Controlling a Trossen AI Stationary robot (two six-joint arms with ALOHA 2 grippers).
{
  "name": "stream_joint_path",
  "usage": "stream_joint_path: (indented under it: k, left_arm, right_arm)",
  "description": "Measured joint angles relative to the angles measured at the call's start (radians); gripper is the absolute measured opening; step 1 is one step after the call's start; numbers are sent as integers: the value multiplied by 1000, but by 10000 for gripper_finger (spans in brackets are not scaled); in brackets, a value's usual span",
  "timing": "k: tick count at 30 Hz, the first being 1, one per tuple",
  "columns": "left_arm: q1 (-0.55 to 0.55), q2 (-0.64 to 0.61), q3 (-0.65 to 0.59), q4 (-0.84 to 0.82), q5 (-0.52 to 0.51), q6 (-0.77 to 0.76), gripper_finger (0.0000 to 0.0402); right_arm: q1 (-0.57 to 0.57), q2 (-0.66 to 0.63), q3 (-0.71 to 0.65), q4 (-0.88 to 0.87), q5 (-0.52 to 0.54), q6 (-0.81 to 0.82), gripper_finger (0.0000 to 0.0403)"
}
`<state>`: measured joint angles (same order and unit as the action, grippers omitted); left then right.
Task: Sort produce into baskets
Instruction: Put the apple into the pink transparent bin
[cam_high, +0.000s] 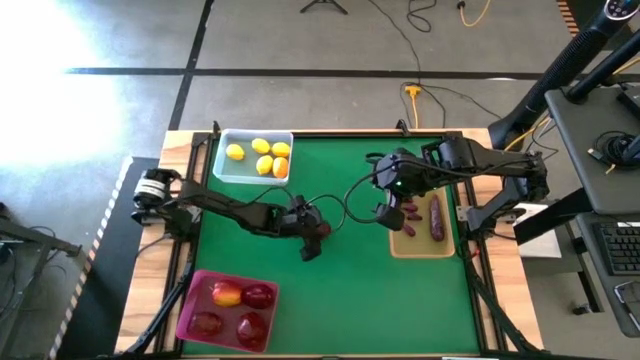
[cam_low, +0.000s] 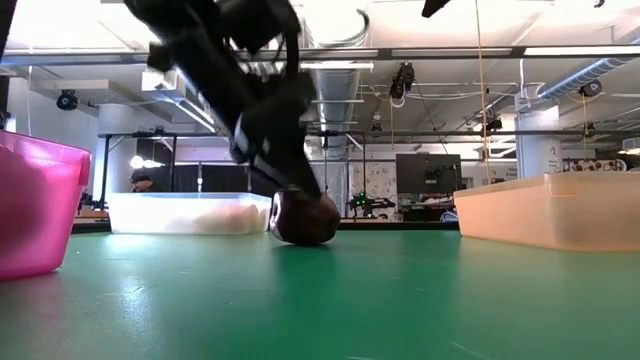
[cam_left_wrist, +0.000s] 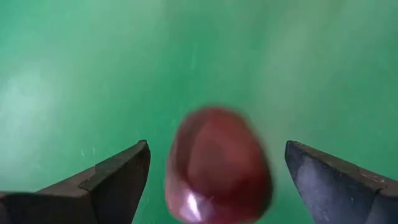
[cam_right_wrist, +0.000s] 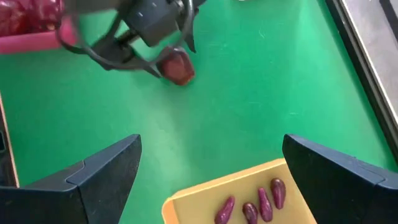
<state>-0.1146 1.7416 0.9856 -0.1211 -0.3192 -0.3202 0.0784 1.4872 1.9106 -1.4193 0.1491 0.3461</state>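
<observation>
Fruit, one dark red piece (cam_left_wrist: 217, 165), lies on the green table (cam_high: 350, 280) between the spread fingers of the left gripper (cam_high: 314, 240), which stand wide on either side without touching it. Nearby sit the pink bin (cam_high: 190, 310) of red fruits, the clear bin (cam_high: 222, 170) of lemons (cam_high: 262, 156), and the tan tray (cam_high: 420, 245) of purple pieces (cam_high: 436, 220), over which the right gripper (cam_high: 385, 212) hangs wide open and empty.

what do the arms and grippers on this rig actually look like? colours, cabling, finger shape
Both arms, the left arm and the right arm, are dark, near-black jointed links. A black cable loops off the left wrist. The left gripper and right gripper each have two dark, wedge-shaped fingers. A small green light shows at the right wrist.
</observation>
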Motion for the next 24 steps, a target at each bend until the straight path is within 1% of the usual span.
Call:
stream_joint_path:
  k: [5,8,14,17,22,24]
  left_arm:
    - [-11,84,-12,76,-3,1,353]
    - [-13,135,-12,83,-5,-2,353]
    - [3,147,1,72,-27,-7,344]
    - [0,144,1,76,-25,-38,329]
    - [2,146,1,82,-20,-100,290]
    - [2,134,20,72,22,-108,271]
  right_arm:
    - [0,1,0,-4,-1,-32,383]
    - [0,1,0,-5,-4,-51,383]
    - [0,0,0,-35,-52,-53,383]
    - [0,0,0,-55,-52,-57,383]
    - [0,0,0,-59,-52,-59,382]
    - [0,0,0,-64,-52,-60,382]
